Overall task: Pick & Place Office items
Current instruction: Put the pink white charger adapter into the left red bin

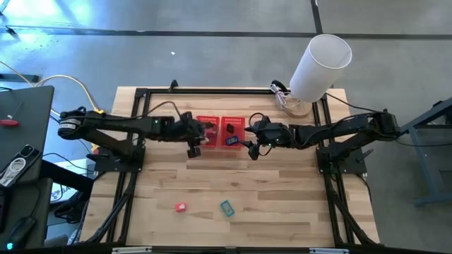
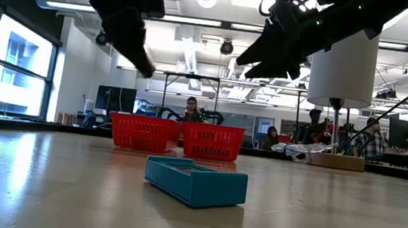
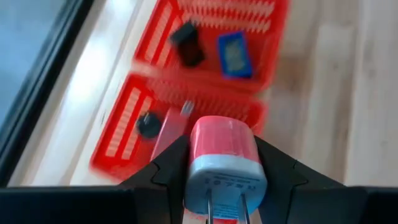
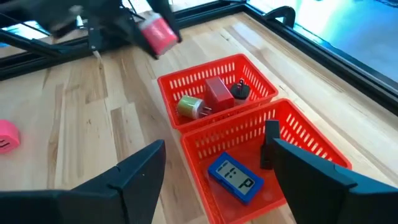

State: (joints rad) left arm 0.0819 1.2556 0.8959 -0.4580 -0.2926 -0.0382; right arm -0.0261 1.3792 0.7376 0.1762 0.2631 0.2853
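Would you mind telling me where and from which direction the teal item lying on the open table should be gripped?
Grip the teal item across its two long sides, coming straight down from above. It lies flat and low on the wooden table, apart from the pink item, so its sides are free, while a sideways approach offers little height to catch.

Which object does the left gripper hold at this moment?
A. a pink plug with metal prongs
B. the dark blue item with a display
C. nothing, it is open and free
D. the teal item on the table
A: in the left wrist view the left gripper is closed on the pink plug, above the red basket.
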